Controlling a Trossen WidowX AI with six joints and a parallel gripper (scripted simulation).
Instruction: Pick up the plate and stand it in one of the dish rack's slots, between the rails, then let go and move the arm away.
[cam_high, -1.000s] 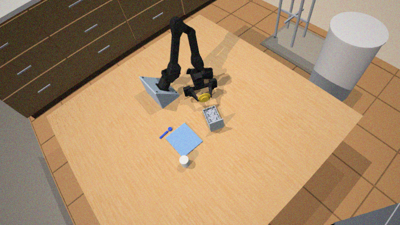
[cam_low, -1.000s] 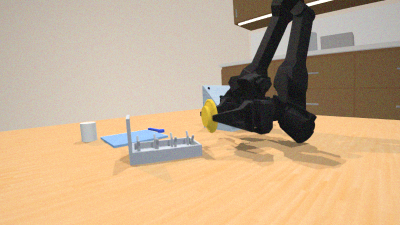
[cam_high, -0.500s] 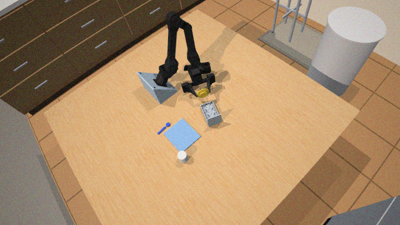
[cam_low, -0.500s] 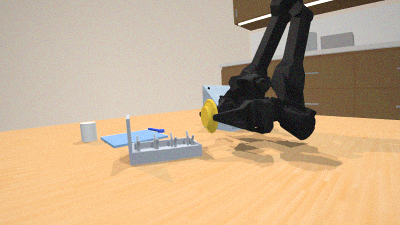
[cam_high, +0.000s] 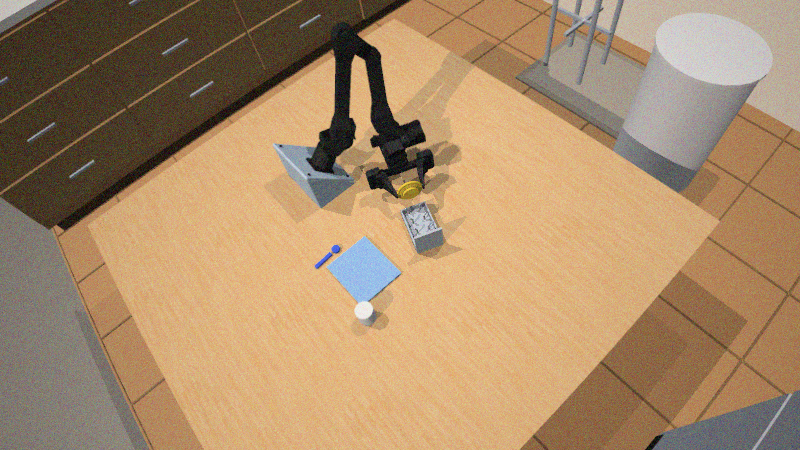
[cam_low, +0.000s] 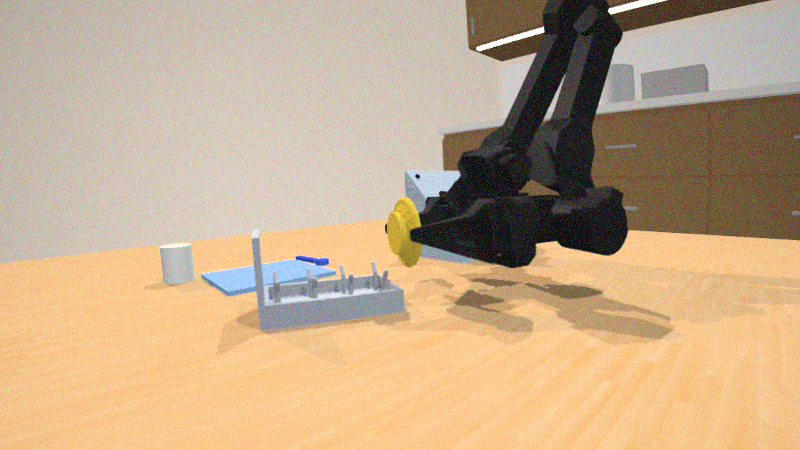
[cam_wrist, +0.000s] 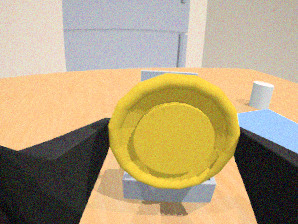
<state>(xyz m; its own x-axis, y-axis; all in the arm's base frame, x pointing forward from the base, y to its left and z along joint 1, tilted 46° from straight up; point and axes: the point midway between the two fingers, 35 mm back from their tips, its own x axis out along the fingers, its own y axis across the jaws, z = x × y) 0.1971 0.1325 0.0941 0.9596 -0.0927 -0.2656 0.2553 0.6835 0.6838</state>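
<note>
Top view: centre, your gripper (cam_high: 410, 191) (cam_low: 401, 231) (cam_wrist: 173, 129) stands wide, clamped on the yellow plate (cam_high: 410, 190) (cam_low: 403, 231) (cam_wrist: 174, 137).

Exterior: mid-frame, the plate hangs upright, right of the dish rack (cam_high: 427, 241) (cam_low: 332, 311) (cam_wrist: 169, 191); you're at the carry.

Wrist: rack lower centre, behind plate; advance, align with a slot, then lower.
</note>
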